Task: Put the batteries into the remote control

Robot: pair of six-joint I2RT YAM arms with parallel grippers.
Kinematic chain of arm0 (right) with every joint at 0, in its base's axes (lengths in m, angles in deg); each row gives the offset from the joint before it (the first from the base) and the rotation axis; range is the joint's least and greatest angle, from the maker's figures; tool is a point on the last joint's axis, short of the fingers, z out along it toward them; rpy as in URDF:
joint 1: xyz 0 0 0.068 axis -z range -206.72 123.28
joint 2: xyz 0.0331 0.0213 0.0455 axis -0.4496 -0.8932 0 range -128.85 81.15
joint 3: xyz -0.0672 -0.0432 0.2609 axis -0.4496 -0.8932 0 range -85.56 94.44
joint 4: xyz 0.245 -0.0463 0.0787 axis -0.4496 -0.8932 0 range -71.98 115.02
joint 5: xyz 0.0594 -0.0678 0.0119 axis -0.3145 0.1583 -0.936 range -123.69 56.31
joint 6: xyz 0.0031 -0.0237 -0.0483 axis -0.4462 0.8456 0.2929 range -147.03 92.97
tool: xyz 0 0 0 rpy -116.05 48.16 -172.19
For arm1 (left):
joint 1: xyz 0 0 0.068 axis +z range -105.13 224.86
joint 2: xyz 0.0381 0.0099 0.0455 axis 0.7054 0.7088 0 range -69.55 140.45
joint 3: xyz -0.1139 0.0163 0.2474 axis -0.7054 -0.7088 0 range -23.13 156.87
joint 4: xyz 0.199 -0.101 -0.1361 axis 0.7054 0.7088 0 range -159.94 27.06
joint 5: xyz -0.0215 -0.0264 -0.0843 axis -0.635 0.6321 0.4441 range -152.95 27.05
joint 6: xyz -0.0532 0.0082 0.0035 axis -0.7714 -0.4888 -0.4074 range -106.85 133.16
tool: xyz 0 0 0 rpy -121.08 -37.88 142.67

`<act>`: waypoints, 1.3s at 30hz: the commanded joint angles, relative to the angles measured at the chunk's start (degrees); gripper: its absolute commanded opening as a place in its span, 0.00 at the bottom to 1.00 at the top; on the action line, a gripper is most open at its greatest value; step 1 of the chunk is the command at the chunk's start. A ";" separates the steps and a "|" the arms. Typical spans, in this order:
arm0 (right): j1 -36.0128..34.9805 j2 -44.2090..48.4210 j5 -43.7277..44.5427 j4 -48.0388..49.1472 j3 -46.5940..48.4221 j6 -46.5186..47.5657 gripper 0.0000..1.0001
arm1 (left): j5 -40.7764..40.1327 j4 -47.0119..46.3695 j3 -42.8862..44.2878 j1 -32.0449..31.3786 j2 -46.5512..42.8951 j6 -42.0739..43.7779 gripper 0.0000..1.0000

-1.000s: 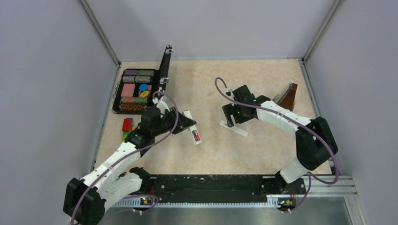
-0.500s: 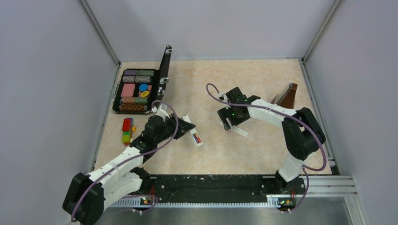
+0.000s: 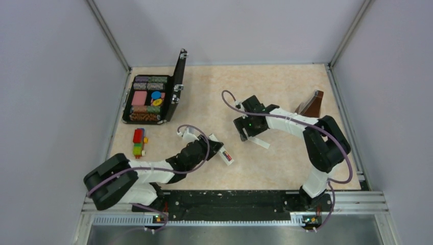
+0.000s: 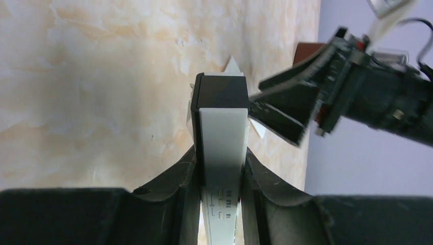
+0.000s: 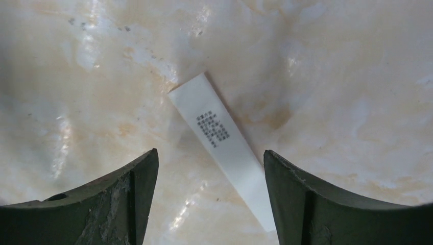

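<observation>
Left arm (image 3: 153, 171): folded low, forearm running right toward the remote control (image 3: 225, 155). Left gripper (image 3: 217, 148) clamped on the remote control, one finger on each long side, dark end sticking out past the tips.

Right arm (image 3: 321, 143): elbow well right of the remote control, forearm reaching left. Right gripper (image 3: 248, 133) just beyond and right of it, pointing down, jaws spread wide.

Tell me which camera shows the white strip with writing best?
The right wrist view: the strip lies close up, print visible, inside the open right end effector. The top view shows it tiny; the left wrist view, maybe a sliver.
</observation>
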 commanded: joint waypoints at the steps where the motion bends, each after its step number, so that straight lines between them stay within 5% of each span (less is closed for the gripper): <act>1: -0.36 9.90 -4.38 1.98 -1.02 -7.58 0.74 | -8.80 -15.92 1.24 -1.83 6.45 -1.44 0.00; 8: -0.99 22.06 -20.36 6.76 -9.80 -8.28 0.75 | -11.05 -22.74 2.42 -4.04 17.18 -5.40 0.03; 16: -5.76 23.14 -22.08 13.94 -16.71 -11.32 0.75 | -16.77 -18.17 1.54 -6.38 17.81 -8.68 0.46; 22: -6.30 21.54 -16.89 17.91 -16.85 -13.59 0.75 | -22.12 5.37 5.56 -9.30 10.36 -11.97 0.75; 28: -6.20 20.32 -10.52 17.29 -13.79 -15.28 0.75 | -25.26 26.25 8.54 -10.78 4.50 -19.61 0.78; 32: -6.24 17.46 -10.67 17.06 -12.43 -14.98 0.72 | -26.06 30.81 6.39 -11.21 0.55 -23.32 0.77; 39: -9.58 10.76 -11.40 16.80 -9.34 -10.60 0.54 | -28.79 41.57 4.62 -11.16 -9.99 -24.31 0.71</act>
